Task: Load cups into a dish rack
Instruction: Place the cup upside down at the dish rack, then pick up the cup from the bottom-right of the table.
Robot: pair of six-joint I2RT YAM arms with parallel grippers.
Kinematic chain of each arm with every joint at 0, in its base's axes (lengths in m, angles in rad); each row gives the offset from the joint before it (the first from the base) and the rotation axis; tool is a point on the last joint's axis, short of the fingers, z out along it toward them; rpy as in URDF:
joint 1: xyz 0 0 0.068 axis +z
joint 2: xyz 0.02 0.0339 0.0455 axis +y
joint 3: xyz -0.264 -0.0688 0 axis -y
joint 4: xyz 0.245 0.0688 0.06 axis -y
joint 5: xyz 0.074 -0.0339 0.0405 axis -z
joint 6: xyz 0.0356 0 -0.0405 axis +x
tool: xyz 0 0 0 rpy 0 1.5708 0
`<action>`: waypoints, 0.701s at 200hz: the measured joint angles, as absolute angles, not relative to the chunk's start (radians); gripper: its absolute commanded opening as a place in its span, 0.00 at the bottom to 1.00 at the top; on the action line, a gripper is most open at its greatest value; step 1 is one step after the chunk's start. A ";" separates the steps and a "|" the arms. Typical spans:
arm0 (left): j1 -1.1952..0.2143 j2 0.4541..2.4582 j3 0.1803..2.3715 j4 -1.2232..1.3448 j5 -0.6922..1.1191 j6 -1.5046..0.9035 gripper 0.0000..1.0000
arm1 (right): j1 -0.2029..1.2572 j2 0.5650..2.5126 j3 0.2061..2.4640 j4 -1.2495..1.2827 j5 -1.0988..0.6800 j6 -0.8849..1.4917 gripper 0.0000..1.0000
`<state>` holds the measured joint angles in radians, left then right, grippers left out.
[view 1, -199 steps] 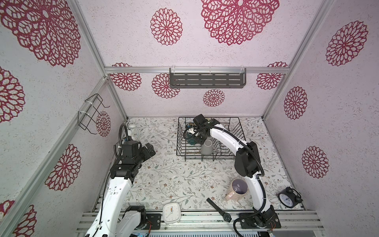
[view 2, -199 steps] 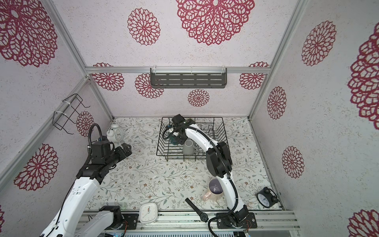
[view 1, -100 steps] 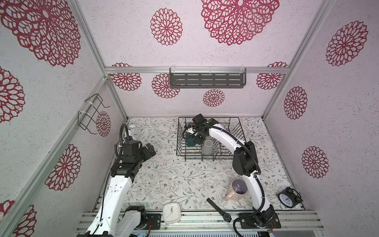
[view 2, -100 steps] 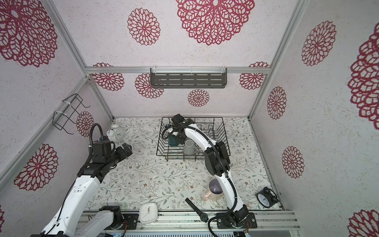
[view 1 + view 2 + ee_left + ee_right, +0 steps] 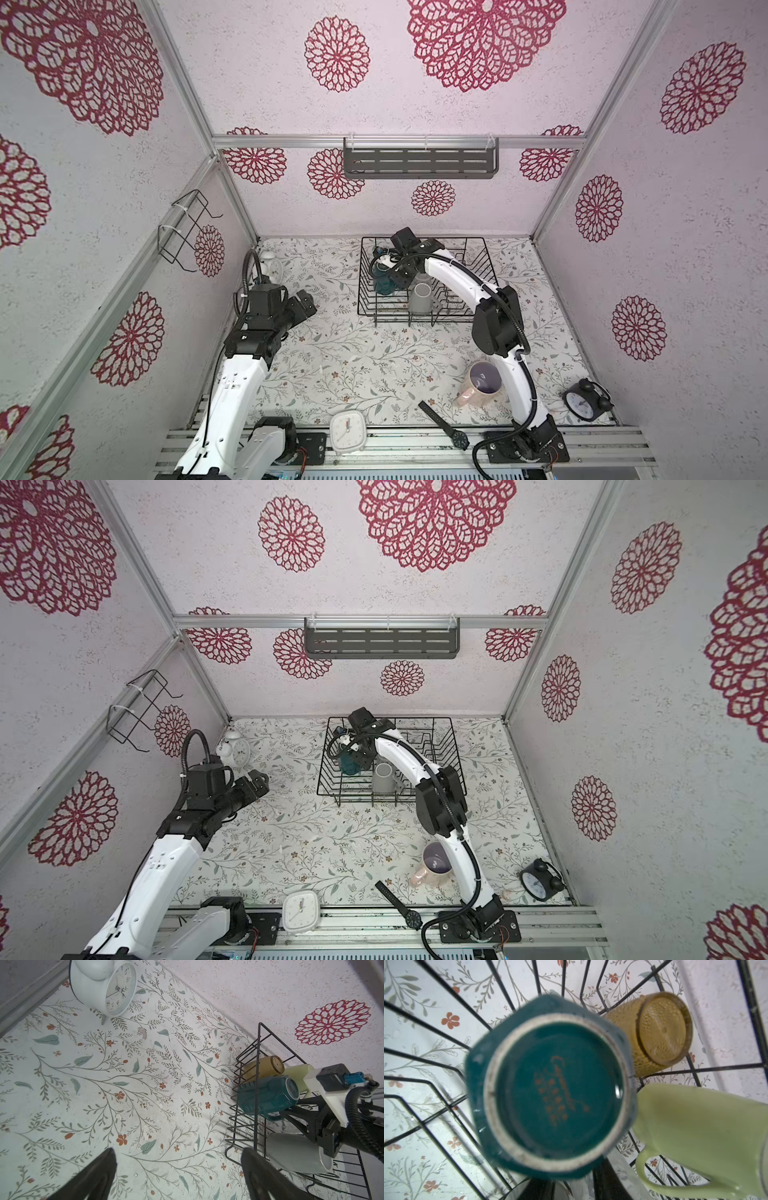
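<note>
Right arm in over the rack, teal mug down!

The teal mug (image 5: 556, 1088) sat bottom-up inside the dish rack (image 5: 478, 245), at the end nearer the left arm, the amber tumbler (image 5: 658, 1032) bottom-up just beside it, the lime-green mug (image 5: 695, 1126) close alongside. The right gripper (image 5: 400, 275) hung right at the teal mug; fingers gripping or clear, I couldn't tell. The grey mug (image 5: 419, 297) stood by the rack's front edge. The pink mug (image 5: 480, 384) sat out on the table (image 5: 353, 365). The left gripper (image 5: 178, 1151) hovered above the table, fingers wide apart, holding nothing.
</note>
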<state>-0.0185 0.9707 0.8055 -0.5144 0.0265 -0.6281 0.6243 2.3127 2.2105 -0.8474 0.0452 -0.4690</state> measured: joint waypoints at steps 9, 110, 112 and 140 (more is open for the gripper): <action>-0.019 0.968 0.805 -0.514 0.036 -0.628 0.97 | 0.624 2.294 2.208 -0.857 0.036 -0.455 0.41; -0.034 0.859 0.850 -0.534 0.062 -0.613 0.97 | 0.572 1.395 1.280 -0.278 0.012 -0.117 0.99; -0.036 0.858 0.850 -0.534 0.062 -0.612 0.97 | 0.569 1.376 1.254 -0.262 0.024 -0.107 0.99; -0.111 0.858 0.850 -0.533 0.056 -0.581 0.98 | 0.507 1.128 0.957 -0.127 0.117 0.087 0.99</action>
<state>-0.1112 0.8581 0.8497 -0.5335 0.0563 -0.5808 0.5072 1.1278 0.9573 -0.1268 0.1165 0.0872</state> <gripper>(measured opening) 0.974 0.988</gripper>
